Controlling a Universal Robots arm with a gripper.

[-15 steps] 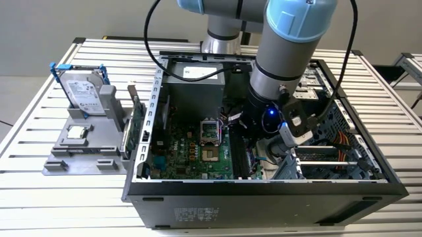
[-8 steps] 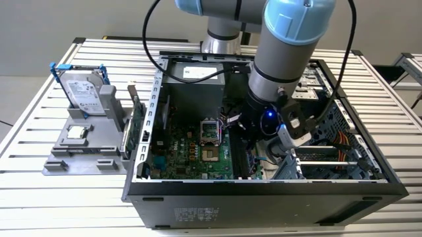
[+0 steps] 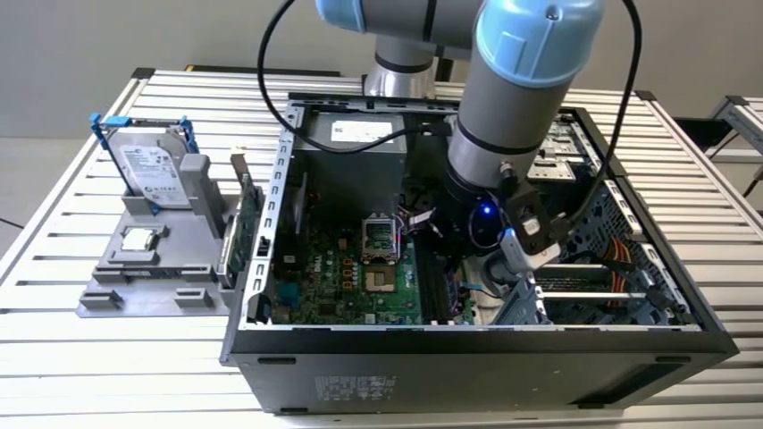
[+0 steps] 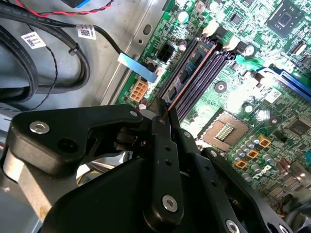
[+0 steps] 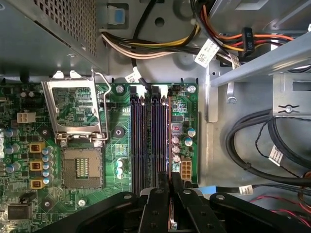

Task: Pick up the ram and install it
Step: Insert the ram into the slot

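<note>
1. Exterior view: a grey-and-blue jointed robot arm (image 3: 513, 98) reaches down into an open black desktop computer case (image 3: 477, 357) lying on a slatted metal table (image 3: 71, 349). Its black gripper (image 3: 471, 268) sits low inside the case, over the green motherboard (image 3: 346, 277), near the long black memory slots (image 3: 431, 281). Outside the case, toward the exterior view's left, a grey plastic fixture (image 3: 149, 286) carries an upright silver hard drive (image 3: 155, 174) in a blue frame, and a larger green card (image 3: 245, 228) stands on edge just beside the case wall.

2. Second wrist view: the black gripper (image 4: 162, 119) has its two fingers (image 4: 159, 133) pressed together on the ram (image 4: 192, 75), a long, thin, dark circuit-board stick seen edge-on with a coppery edge. The stick runs from the fingertips along the row of memory slots (image 4: 206, 82) and lies in line with them, at the slot nearest the board's edge; whether it is fully seated cannot be told. A square processor socket (image 4: 226, 131) lies beside the slots.

3. First wrist view: the clenched fingers (image 5: 160, 204) grip the ram's (image 5: 171, 213) thin edge directly over the parallel memory slots (image 5: 150, 141). An open processor socket with a raised metal frame (image 5: 77, 111) lies to one side, and bundled cables (image 5: 160, 43) run past the slot ends.
</note>
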